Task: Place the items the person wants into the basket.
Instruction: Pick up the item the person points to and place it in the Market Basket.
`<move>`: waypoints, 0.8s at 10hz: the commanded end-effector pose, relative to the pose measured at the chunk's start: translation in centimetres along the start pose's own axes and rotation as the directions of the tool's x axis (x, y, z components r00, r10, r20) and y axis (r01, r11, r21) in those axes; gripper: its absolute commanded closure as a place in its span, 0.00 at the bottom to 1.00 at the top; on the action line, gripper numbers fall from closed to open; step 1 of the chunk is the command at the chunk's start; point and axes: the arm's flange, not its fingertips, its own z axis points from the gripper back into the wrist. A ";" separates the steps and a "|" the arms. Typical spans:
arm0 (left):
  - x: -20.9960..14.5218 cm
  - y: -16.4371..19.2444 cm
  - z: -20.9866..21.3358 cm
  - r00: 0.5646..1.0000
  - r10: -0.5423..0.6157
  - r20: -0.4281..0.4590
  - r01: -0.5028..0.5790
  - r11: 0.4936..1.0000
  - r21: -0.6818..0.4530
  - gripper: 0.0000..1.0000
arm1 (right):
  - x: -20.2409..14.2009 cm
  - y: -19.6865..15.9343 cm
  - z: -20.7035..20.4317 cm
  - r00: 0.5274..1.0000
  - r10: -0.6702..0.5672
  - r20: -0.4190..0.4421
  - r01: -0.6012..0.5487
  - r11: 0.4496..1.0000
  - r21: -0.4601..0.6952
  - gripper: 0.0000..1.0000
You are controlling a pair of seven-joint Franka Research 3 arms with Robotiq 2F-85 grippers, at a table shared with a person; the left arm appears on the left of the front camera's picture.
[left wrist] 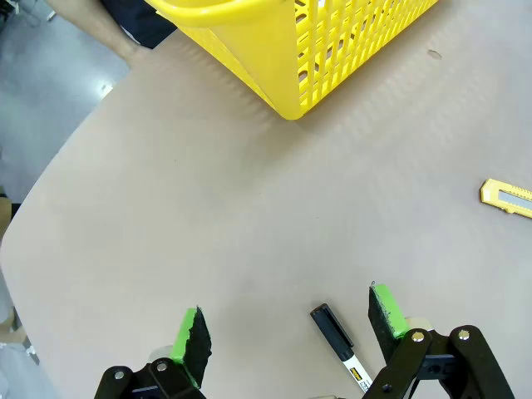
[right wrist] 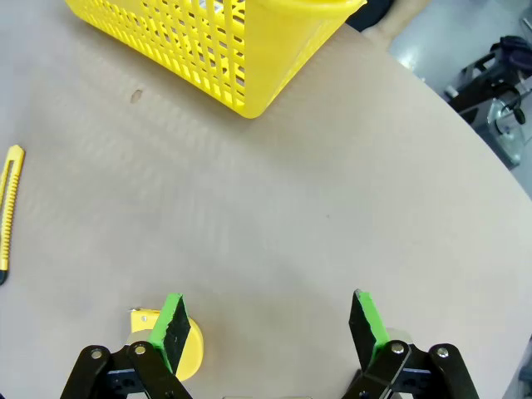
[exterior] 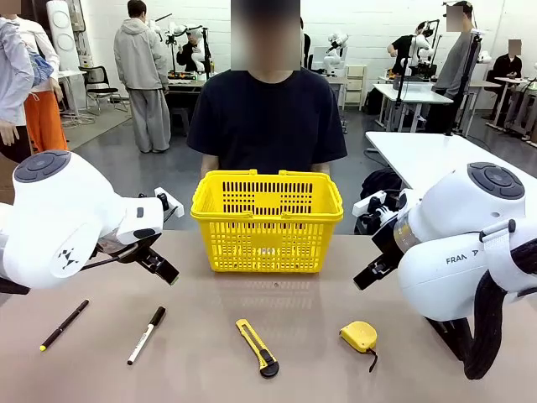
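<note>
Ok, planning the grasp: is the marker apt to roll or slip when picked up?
Probably rolls if nudged: the marker looks round and slim, lying flat on the smooth table. Likely light and stiff, given its short plastic body. Its barrel might slip, though green pads on the left gripper should help.

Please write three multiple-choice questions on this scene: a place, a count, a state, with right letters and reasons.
1. The utility knife lies where, relative to the shopping basket? A) inside B) on the table, robot's side C) on its rim
2. Small items on the table? A) two B) four C) six
3. The left tool is: A) open, empty B) shut, empty C) shut on a cup
1B: it lies nearer the front camera than the shopping basket. 2B: pen, marker, utility knife, tape measure. 3A: pads apart, nothing gripped.
</note>
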 end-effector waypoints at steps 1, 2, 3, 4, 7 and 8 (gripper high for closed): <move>0.0 0.0 0.0 1.000 0.000 0.000 0.000 1.000 0.000 0.00 | 0.0 0.0 0.0 1.000 -0.001 0.000 0.001 1.000 0.000 0.00; 0.0 0.0 0.0 1.000 0.000 0.000 0.000 1.000 0.000 0.00 | 0.0 0.0 0.0 1.000 -0.001 0.000 0.001 1.000 0.000 0.00; 0.0 0.0 0.0 1.000 0.000 0.000 0.000 1.000 0.000 0.00 | 0.0 0.0 0.0 1.000 -0.001 0.000 0.001 1.000 0.000 0.00; 0.0 0.0 0.0 1.000 0.000 0.000 0.000 1.000 0.000 0.00 | 0.0 0.0 0.0 1.000 -0.001 0.000 0.001 1.000 0.000 0.00; 0.0 0.0 0.0 1.000 0.000 0.000 0.000 1.000 0.000 0.00 | 0.0 0.0 0.0 1.000 -0.001 0.000 0.001 1.000 0.000 0.00; 0.0 0.0 0.0 1.000 0.000 0.000 0.000 1.000 0.000 0.00 | 0.0 0.0 0.0 1.000 -0.001 0.000 0.001 1.000 0.000 0.00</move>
